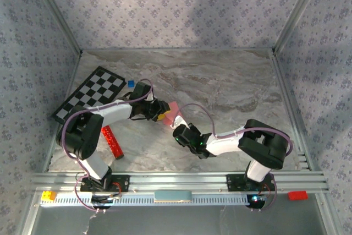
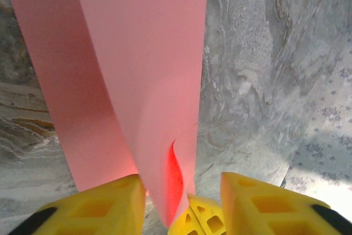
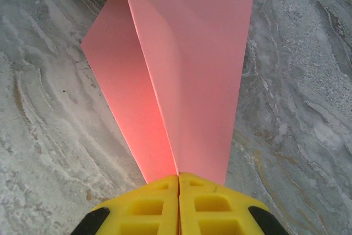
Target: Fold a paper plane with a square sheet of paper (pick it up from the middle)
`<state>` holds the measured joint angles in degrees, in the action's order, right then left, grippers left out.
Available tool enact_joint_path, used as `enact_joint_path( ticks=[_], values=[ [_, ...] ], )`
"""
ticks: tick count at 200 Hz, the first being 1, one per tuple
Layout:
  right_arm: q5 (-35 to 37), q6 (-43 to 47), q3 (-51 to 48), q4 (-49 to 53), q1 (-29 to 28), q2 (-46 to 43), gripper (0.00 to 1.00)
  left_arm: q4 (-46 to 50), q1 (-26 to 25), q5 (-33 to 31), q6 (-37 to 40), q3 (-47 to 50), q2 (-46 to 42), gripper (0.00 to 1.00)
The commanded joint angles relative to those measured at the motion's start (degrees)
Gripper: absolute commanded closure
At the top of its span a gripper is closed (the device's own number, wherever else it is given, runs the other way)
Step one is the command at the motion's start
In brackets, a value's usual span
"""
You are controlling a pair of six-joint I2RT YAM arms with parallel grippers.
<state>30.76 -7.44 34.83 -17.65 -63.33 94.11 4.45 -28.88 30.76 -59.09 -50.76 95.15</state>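
Pink paper (image 3: pixel 187 81) is part-folded w/ centre crease, tapering to a narrow end. It sits mid-table, slightly left of ctr (image 1: pixel 173 109), spanning between the two grippers.

R gripper (image 3: pixel 179 177): jaws fully closed on the narrow end, pinching right on the crease. L gripper (image 2: pixel 180 179): yellow fingers (image 2: pixel 110 205) apart, and a standing fold of paper (image 2: pixel 143 81) sits in the gap, not clamped afaict.

Handling, imo: v. light, thin, floppy. It bows under its own wt, creases for good if crushed, and slides on the marble table (image 1: pixel 231 86). Best to grip at the crease/folded layers, where it's stiffest, not the loose flaps. Keep tension low btw arms, tear risk.

Checkerboard (image 1: pixel 91 94) and blue cube (image 1: pixel 131 83) lie far-left, red glittery bar (image 1: pixel 111 141) near-left, all apart from the paper.
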Motion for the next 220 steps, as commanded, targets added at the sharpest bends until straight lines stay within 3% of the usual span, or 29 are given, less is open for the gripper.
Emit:
enact_joint_path(
  ticks=[1, 61, 98, 124, 196, 220],
  values=[
    [-0.85, 0.15, -1.25, -2.32, 0.48, -1.7, 0.91, 1.03, 0.26, 3.45, 0.73, -1.86, 2.15, 0.66],
    [-3.39, -0.26, -2.94, -3.88, 1.65, -3.62, 0.89, 3.5, 0.27, 5.71, 0.93, -3.02, 3.28, 0.88],
    [-4.5, 0.04, -3.61, -2.87, 2.32, -4.53, 0.82, 4.91, 0.27, 5.79, 0.37, -3.72, 2.34, 1.0],
    [-7.77, 1.15, -4.2, -3.01, 3.37, -5.55, 0.77, 7.55, 0.22, 6.21, 0.05, -4.75, 2.0, 1.0],
    [-6.55, 2.95, -3.24, -2.07, 3.71, -6.3, 0.71, 8.89, 0.07, 6.02, -0.26, -5.21, 1.35, 1.0],
    [-9.44, 5.39, -3.45, -3.05, 3.44, -7.16, 0.67, 9.79, 0.13, 5.63, 0.37, -5.62, 1.39, 1.0]
  ],
)
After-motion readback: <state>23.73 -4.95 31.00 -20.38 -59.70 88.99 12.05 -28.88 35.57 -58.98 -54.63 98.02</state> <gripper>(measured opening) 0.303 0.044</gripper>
